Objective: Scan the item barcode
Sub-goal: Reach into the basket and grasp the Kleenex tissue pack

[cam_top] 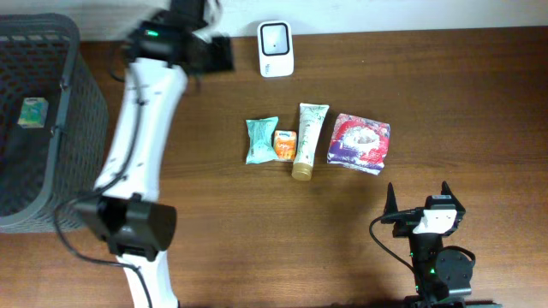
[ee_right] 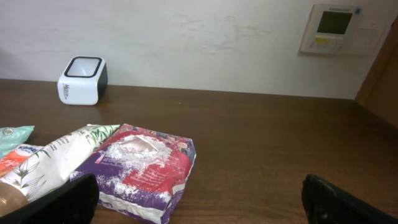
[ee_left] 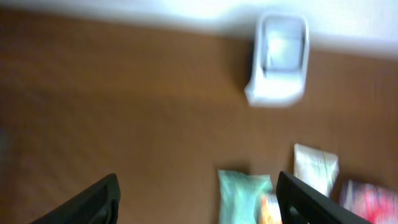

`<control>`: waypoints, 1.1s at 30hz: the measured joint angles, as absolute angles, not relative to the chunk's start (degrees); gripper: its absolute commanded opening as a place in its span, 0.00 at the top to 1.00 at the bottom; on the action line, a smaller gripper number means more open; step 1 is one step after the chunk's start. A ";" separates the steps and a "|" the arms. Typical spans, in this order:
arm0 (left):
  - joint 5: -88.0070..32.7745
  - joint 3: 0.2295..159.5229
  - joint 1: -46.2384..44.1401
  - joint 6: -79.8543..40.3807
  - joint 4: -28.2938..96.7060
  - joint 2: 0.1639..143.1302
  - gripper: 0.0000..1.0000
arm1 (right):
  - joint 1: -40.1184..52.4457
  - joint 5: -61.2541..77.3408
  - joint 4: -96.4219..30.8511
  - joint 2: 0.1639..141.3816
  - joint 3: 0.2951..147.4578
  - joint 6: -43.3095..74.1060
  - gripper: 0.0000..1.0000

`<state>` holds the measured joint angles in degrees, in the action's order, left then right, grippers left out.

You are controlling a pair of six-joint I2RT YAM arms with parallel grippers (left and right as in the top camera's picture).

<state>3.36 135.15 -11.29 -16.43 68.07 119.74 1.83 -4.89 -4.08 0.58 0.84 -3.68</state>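
Small green packet (cam_top: 33, 112) in dark mesh basket (cam_top: 68, 68) at nine o'clock, likely scanned; four packaged items (cam_top: 308, 141) wait; left gripper (ee_left: 198, 190), right gripper (ee_right: 199, 190) gape empty.

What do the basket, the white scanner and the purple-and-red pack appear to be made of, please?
The basket looks like matte dark grey plastic, given its moulded mesh grid, though coated wire is possible. The scanner seems hard, smooth white plastic with a darker window. The pack appears wrapped in soft, glossy printed film: it crinkles and catches glare.
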 measured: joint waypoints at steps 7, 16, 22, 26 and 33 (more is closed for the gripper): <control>17.45 144.86 6.42 -14.39 65.14 116.22 0.02 | 1.83 -4.89 -4.08 0.58 0.84 -3.68 0.01; 21.26 133.10 22.50 -3.79 62.76 116.57 0.02 | 1.83 -4.89 -4.08 0.58 0.84 -3.68 0.01; 21.30 109.38 25.93 9.52 42.24 117.54 0.02 | 1.83 -4.86 -4.10 0.58 0.84 -3.70 0.01; 19.97 103.92 25.91 12.97 37.01 117.56 0.07 | 1.83 -4.86 -4.10 0.58 0.84 -3.70 0.01; 11.18 103.88 29.23 15.20 36.18 117.64 0.09 | 1.83 -4.86 -4.08 0.58 0.84 -3.70 0.01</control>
